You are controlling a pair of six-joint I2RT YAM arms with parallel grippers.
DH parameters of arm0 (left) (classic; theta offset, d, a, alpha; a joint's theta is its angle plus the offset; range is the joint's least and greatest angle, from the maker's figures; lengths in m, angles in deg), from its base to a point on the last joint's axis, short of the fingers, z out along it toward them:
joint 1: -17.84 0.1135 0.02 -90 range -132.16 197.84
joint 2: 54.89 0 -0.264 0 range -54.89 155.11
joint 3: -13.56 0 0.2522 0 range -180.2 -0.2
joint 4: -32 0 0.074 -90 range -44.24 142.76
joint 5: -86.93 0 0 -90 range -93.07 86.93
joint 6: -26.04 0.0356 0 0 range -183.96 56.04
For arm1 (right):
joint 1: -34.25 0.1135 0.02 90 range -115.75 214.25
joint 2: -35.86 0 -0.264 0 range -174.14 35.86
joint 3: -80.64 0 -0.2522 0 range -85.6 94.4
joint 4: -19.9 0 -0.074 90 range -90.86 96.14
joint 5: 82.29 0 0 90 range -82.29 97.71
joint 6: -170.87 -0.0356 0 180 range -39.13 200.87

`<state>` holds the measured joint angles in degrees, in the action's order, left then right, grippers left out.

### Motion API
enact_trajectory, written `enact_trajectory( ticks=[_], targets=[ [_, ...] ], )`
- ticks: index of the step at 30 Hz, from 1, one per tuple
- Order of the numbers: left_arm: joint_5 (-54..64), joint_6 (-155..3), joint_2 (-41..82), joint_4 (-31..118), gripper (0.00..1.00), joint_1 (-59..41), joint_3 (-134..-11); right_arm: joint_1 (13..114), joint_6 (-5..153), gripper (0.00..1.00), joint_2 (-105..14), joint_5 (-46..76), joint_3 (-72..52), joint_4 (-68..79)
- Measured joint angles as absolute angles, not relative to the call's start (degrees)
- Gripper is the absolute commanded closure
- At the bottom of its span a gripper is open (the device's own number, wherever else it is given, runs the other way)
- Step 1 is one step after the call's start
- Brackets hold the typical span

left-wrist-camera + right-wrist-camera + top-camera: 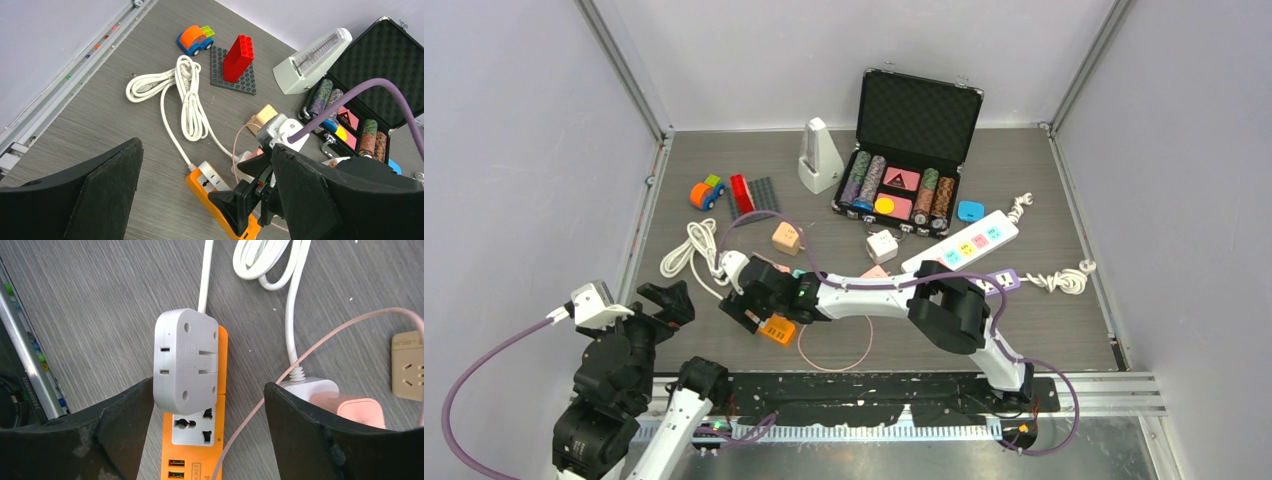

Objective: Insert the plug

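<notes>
The plug [187, 357], a pale grey block with no cord of its own, lies on the upper end of the orange power strip [192, 440] in the right wrist view. From above I cannot tell whether its pins are fully home. In the top view the left hand [662, 300] sits at lower left, wide open and empty, well apart from the strip. The right hand [207, 387] is the nearer one, hanging directly over the plug with its jaws spread and nothing clamped. Its finger [125, 415] at the left of the frame meets or just overlaps the plug's lower corner. The other one, at the right, stands clear, with a pink cable [325, 337] crossing the gap. The strip's long axis runs top to bottom between the two, so I judge that any further seating push goes straight down toward the bench [90, 300].
</notes>
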<state>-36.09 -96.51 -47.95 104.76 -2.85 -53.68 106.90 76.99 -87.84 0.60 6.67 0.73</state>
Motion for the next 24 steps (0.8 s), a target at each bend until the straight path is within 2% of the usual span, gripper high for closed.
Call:
enact_trajectory(
  ticks=[6, 10, 14, 16, 19, 24],
  targets=[
    [-36.1, -96.5, -48.0, 104.8, 0.01, -2.8, -53.7, 107.1, 77.9, 0.18, -87.5, 0.6, 8.0, 0.6],
    [-36.4, -96.5, -48.5, 104.8, 0.01, -2.8, -53.7, 107.6, 78.3, 0.29, -87.5, 0.2, 10.8, -0.2],
    [-36.7, -96.5, -48.8, 104.8, 0.01, -2.8, -54.0, 107.7, 78.6, 0.47, -87.7, -0.7, 13.9, -1.0],
    [-36.8, -96.5, -48.8, 104.8, 0.01, -2.8, -54.2, 107.7, 78.6, 0.51, -88.0, -1.2, 15.0, -1.3],
    [-37.1, -96.5, -48.8, 104.8, 0.01, -2.8, -54.4, 107.7, 78.1, 0.55, -88.4, -2.0, 15.4, -2.0],
    [-37.1, -96.5, -48.8, 104.8, 0.01, -2.8, -54.4, 107.5, 76.9, 0.53, -88.9, -3.6, 15.4, -3.5]
  ],
)
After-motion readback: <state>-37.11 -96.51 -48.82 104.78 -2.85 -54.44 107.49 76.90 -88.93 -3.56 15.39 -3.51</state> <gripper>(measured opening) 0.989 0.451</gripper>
